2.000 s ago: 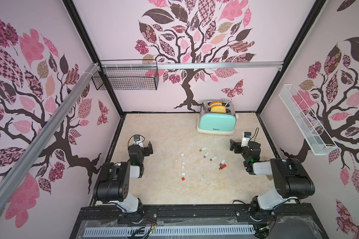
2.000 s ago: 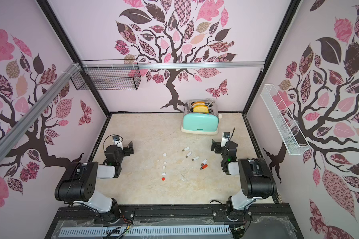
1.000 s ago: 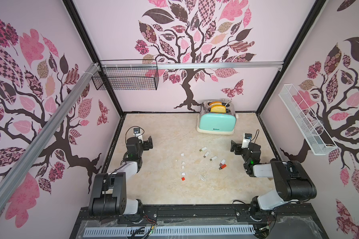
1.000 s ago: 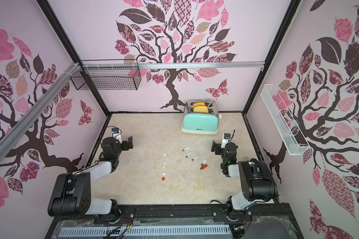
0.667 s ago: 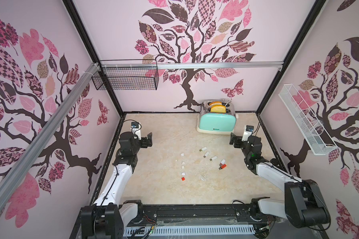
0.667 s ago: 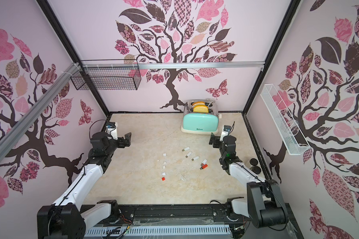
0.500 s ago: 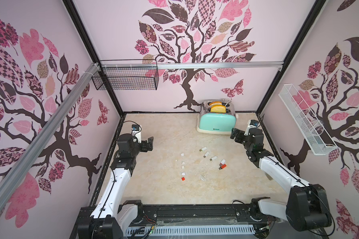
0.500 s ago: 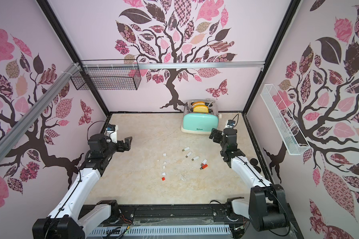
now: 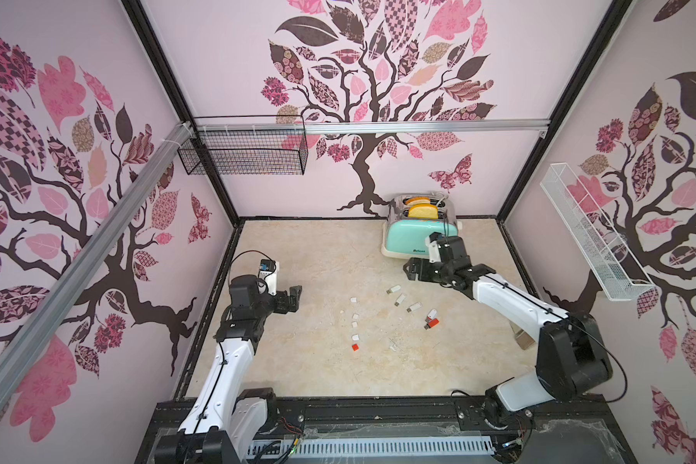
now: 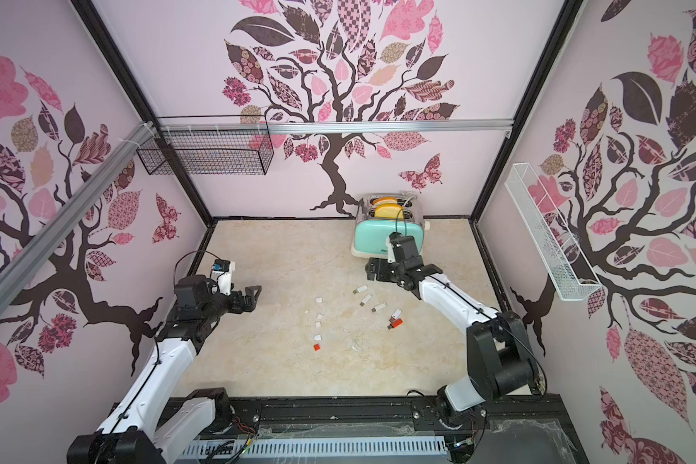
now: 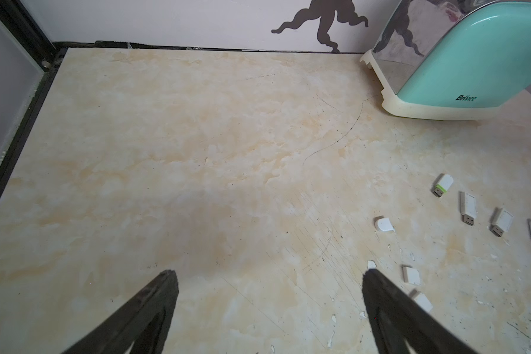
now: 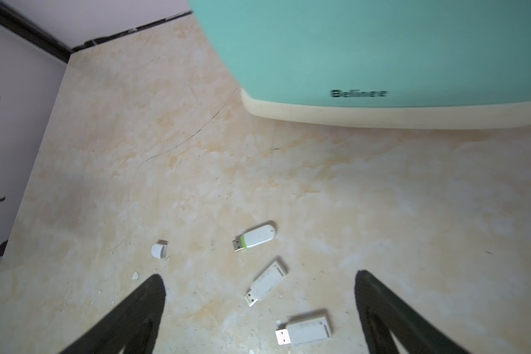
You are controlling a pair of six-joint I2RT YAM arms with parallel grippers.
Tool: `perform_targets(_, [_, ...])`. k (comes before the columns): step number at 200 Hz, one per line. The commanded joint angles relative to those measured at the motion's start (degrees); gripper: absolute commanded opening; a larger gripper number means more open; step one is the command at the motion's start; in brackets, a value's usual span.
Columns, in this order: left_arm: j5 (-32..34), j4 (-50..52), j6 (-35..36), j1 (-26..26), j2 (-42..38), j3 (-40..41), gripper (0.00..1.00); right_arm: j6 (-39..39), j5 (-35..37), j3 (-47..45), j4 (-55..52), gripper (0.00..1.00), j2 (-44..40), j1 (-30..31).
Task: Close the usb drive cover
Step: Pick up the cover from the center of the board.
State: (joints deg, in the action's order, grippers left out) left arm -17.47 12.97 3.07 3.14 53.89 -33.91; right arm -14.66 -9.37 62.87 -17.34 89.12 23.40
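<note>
Right gripper (image 12: 259, 273) jaws spread wide, empty, hovering over uncapped drives. Green-banded USB drive (image 12: 256, 237) lies just ahead on the tabletop (image 12: 411, 199), rounded white cap (image 12: 159, 249) well apart from it. Left gripper (image 11: 267, 272) also wide, empty, near loose caps (image 11: 410, 275). Looks like the approach step; next move: fetch the cap, pinch the drive, align.
</note>
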Motion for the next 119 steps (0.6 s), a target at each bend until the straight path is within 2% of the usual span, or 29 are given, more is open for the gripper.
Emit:
perform_targets(1, [-0.5,-0.6,1.0,0.0,-0.4,0.3,0.98,1.9,-1.7,7.0,-3.6,0.95,5.6,4.9])
perform_targets(73, [0.0,-0.9,1.9,-1.9,-1.2,0.3,0.98,5.2,-4.4,25.7,-9.7,0.92,24.7,16.8])
perform_targets(119, [0.3,-0.7,1.9,-2.5,-1.0,0.2,0.98,5.5,-7.7,34.5,-13.9,0.89,33.9,19.0])
